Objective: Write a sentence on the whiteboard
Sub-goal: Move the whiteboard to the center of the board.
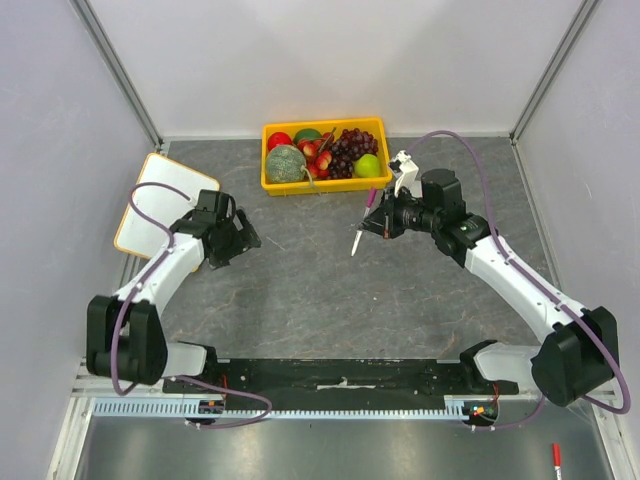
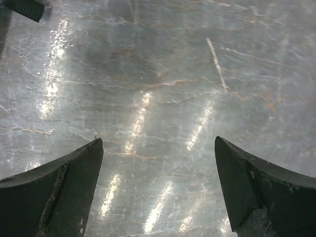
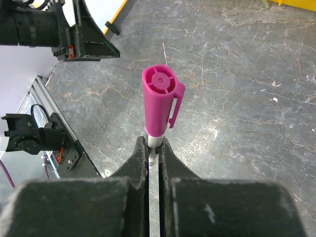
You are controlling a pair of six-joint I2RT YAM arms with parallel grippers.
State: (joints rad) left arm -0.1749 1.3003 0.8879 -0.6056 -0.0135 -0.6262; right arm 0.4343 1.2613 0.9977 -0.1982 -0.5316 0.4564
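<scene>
The whiteboard (image 1: 160, 195), white with a yellow-orange rim, lies at the table's far left, against the wall. The sentence does not show in any view. My left gripper (image 1: 240, 240) hovers just right of the board, open; in its wrist view the left gripper (image 2: 158, 139) has only bare grey table between its fingers. My right gripper (image 1: 378, 222) is mid-table, in front of the fruit tray, shut on a marker (image 1: 358, 238). In the right wrist view the marker's magenta cap (image 3: 160, 106) sticks out beyond the right gripper (image 3: 153, 143), whose jaws pinch the white barrel.
A yellow tray (image 1: 324, 184) of fruit stands at the back centre. Grey walls close the table on three sides. A red pen (image 1: 556, 458) lies on the lower shelf at the near right. The left arm's gripper (image 3: 84, 34) shows at the top left of the right wrist view.
</scene>
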